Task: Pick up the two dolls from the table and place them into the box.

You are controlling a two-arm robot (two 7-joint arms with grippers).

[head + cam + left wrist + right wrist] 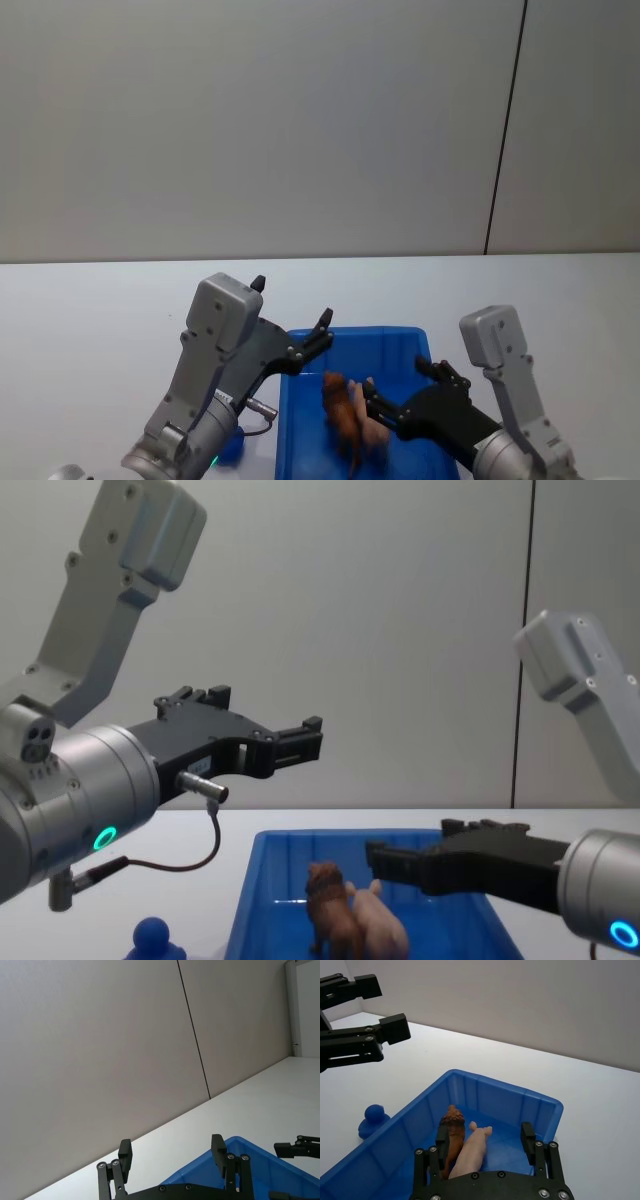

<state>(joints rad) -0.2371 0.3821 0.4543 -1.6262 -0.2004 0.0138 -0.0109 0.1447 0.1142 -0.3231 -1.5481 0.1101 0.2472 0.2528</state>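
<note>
The right pincer [485, 1136] hangs low over the bright blue rectangular plastic box [506, 1086], its fingers spread wide and gripping nothing. Just below it, inside the box, the brown furry-looking animal doll [453, 1129] and the pale pink pig doll [476, 1146] stand side by side, touching. The left pincer [171, 1145], also wide and empty, hovers higher, above the box's far left corner. The box sits on the plain white surface [600, 1110], with a small blue round-headed toy [372, 1119] just beside its left wall.

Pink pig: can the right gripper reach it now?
Probably yes: the right gripper hangs open just over the pink pig, nothing between them. The brown doll touches the pig and may crowd one finger. The left gripper hangs open by the blue bin.
</note>
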